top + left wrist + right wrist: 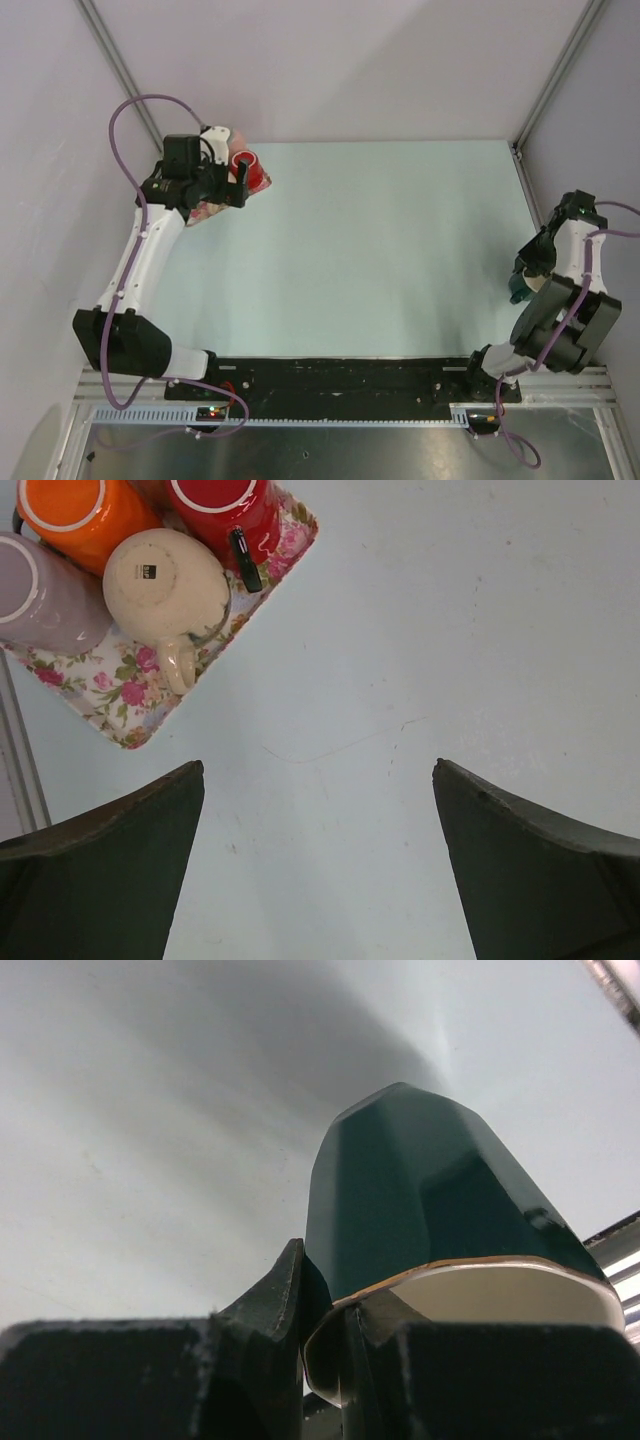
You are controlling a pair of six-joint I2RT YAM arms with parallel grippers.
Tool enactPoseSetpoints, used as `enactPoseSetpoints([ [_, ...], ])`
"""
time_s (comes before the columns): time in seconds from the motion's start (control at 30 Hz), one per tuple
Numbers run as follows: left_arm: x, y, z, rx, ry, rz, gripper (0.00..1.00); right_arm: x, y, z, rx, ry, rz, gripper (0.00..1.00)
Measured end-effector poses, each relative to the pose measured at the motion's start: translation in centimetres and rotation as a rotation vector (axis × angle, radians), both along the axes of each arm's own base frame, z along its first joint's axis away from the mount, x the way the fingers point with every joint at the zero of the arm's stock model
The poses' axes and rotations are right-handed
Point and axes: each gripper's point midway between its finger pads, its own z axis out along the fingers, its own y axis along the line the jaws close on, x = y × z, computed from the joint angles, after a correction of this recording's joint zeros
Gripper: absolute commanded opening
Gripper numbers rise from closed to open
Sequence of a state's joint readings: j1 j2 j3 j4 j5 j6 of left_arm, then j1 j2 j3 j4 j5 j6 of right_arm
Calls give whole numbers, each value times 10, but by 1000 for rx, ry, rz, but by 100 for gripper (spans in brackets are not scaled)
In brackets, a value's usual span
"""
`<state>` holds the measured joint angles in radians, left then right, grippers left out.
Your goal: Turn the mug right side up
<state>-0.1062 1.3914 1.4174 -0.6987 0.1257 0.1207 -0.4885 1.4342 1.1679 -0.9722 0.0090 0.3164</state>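
Dark green faceted mug (430,1190), white inside, gold-edged rim pinched in jaws, at right edge of the table (380,250)

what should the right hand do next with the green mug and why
Probably lower the right hand until the green mug stands on the table: the hand pinches its rim and its closed base points away from the hand, so it already opens upward.
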Motion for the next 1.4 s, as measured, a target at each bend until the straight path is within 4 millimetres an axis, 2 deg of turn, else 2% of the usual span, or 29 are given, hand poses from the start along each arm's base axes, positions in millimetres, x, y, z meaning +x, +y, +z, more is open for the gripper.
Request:
enactPoseSetpoints([
  [0.13,-1,4,4,23,-16,2,100,-4,5,-32,93,64,0,0],
  [0.2,-1,5,6,31,-22,4,100,-3,7,-38,109,73,11,1],
  [0.27,-1,7,6,43,-26,3,100,-3,7,-39,109,70,18,13],
  [0.37,-1,10,6,62,-28,7,100,-2,7,-39,108,67,22,40],
  [0.5,-3,18,0,88,-15,14,100,-1,8,-40,105,66,36,62],
  [0.57,-2,27,-2,102,-11,33,100,-1,10,-39,91,71,49,71],
  [0.63,1,40,-5,117,-3,61,100,0,12,-35,72,76,68,89],
  [0.7,7,56,-12,135,18,93,95,3,13,-25,38,70,88,97],
  [0.87,38,90,-47,215,109,94,82,19,12,21,-75,-10,140,99],
  [0.97,67,107,-79,286,177,75,77,26,16,51,-142,-68,175,99],
  [1.1,92,118,-124,329,263,47,69,30,31,80,-182,-143,228,99],
  [1.23,105,122,-157,332,324,31,64,31,52,96,-193,-200,293,100],
  [1.4,113,120,-175,314,349,22,52,34,77,103,-215,-225,381,99],
])
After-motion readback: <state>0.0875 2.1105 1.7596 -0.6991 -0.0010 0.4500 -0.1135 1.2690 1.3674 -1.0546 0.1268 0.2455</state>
